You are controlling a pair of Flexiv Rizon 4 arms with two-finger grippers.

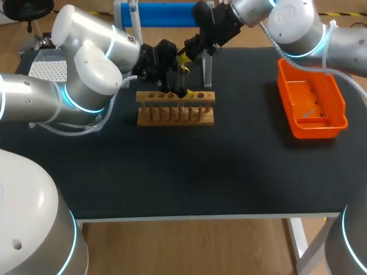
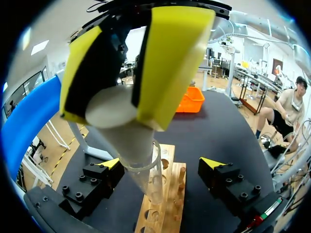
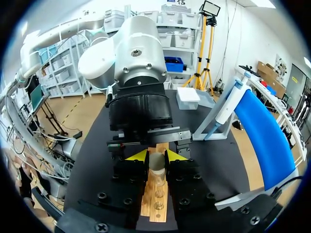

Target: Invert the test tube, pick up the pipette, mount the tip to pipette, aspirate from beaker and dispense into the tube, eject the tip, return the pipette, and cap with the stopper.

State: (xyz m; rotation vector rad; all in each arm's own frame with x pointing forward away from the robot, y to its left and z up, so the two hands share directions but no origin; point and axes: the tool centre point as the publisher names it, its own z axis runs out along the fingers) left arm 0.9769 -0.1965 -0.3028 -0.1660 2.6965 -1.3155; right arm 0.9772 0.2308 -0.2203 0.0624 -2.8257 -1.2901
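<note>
A clear test tube (image 2: 148,177) stands upright in the wooden rack (image 1: 175,107) in the middle of the table. A cream stopper (image 2: 119,124) sits at the tube's mouth, and my right gripper (image 1: 183,62) is shut on it from above. The right wrist view shows the same stopper (image 3: 156,162) between that gripper's (image 3: 156,156) yellow tips. My left gripper (image 2: 161,165) is open, with one finger on each side of the tube and not touching it. In the head view it (image 1: 171,86) is low at the rack's back edge. The white pipette (image 3: 228,104) rests on its stand at the back of the table.
An orange tray (image 1: 312,103) lies at the right side of the table. At the far left stands a white tip box (image 1: 49,69). A blue roll (image 1: 157,12) lies along the back edge. A grey-white leg of the roll's frame is behind the rack.
</note>
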